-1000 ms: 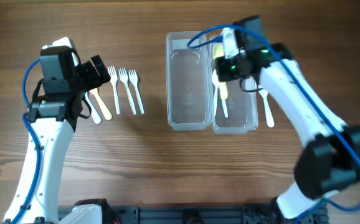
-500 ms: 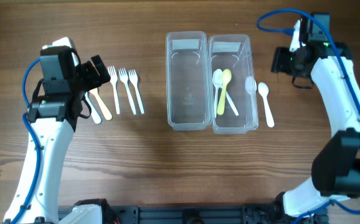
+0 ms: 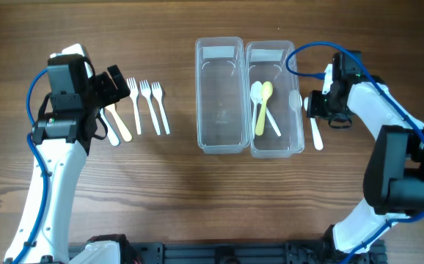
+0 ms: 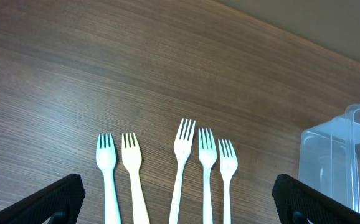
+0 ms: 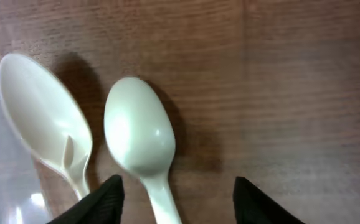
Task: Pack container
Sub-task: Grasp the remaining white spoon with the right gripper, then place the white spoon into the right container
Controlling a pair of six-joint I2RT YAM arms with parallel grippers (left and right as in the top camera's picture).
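Two clear containers stand side by side. The left container is empty. The right container holds two white spoons and a yellow spoon; another white spoon lies at its right wall. A white spoon lies on the table just right of it. My right gripper is open low over that spoon's bowl, with a finger on each side. Several white and cream forks lie at the left. My left gripper is open and empty above them.
Two more utensil handles stick out below the left gripper. In the left wrist view the forks lie in a row, with a corner of the left container at the right. Bare wooden table lies in front.
My right gripper left the space over the right container, swung out to the back right, then came down over the spoon on the table. The left arm has not moved.
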